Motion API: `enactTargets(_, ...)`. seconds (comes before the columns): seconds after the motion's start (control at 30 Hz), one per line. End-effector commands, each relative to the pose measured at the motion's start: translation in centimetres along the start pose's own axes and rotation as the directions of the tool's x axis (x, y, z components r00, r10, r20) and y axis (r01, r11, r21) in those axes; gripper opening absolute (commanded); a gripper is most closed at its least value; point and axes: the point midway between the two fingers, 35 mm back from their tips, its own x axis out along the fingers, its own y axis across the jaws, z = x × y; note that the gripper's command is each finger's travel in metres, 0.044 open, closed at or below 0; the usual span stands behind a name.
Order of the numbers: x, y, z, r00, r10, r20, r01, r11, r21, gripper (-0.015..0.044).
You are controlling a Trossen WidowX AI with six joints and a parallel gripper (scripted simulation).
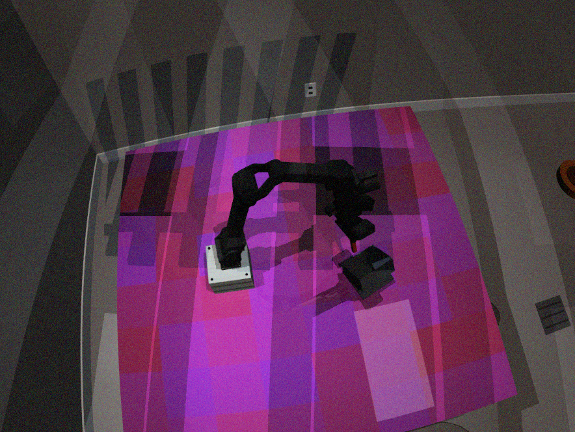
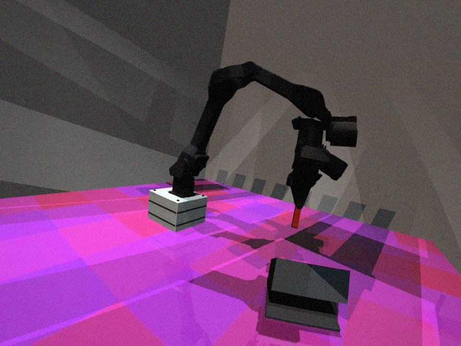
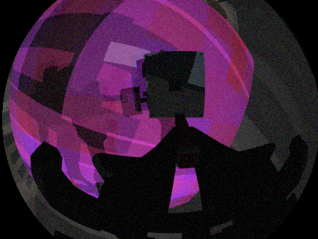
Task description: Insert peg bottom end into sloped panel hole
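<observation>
Gripper [image 2: 299, 202] hangs from the bent arm [image 2: 238, 85], pointing down, its fingers clamped on the top of the red peg [image 2: 295, 217]. Peg hangs nearly upright below the fingertips, its lower end clear of the table [image 2: 93, 238] in the exterior view. From the top view only a short red tip [image 1: 354, 246] shows under the black wrist.

Panel [image 2: 308, 286] sits on the table nearer the exterior camera than the peg, apart from it, its grey sloped face rising from a flat base. In the top view the panel [image 1: 369, 269] lies just right of and nearer than the peg tip, with a dark recess in its face; whether that is the hole cannot be told for sure. The wrist view shows the panel [image 3: 173, 84] ahead of the dark fingers, square-on, above the peg's dim outline.

Arm base [image 2: 177, 209], a white block with dark bands, stands to the left, well apart from the panel.
</observation>
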Motion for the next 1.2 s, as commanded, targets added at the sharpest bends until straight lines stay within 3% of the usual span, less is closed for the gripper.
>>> enactTargets(0.0, -0.5, 0.1, 0.6, 1.000, -0.018, 0.010, 0.018, 1.000, 0.003, 0.0000)
enactTargets(0.4, -1.1, 0.8, 1.9, 0.998, -0.053, 0.032, 0.053, 0.999, -0.008, 0.0000)
enactTargets(1.17, 3.4, 0.9, 3.1, 0.996, -0.080, 0.049, 0.081, 0.997, -0.015, 0.0000)
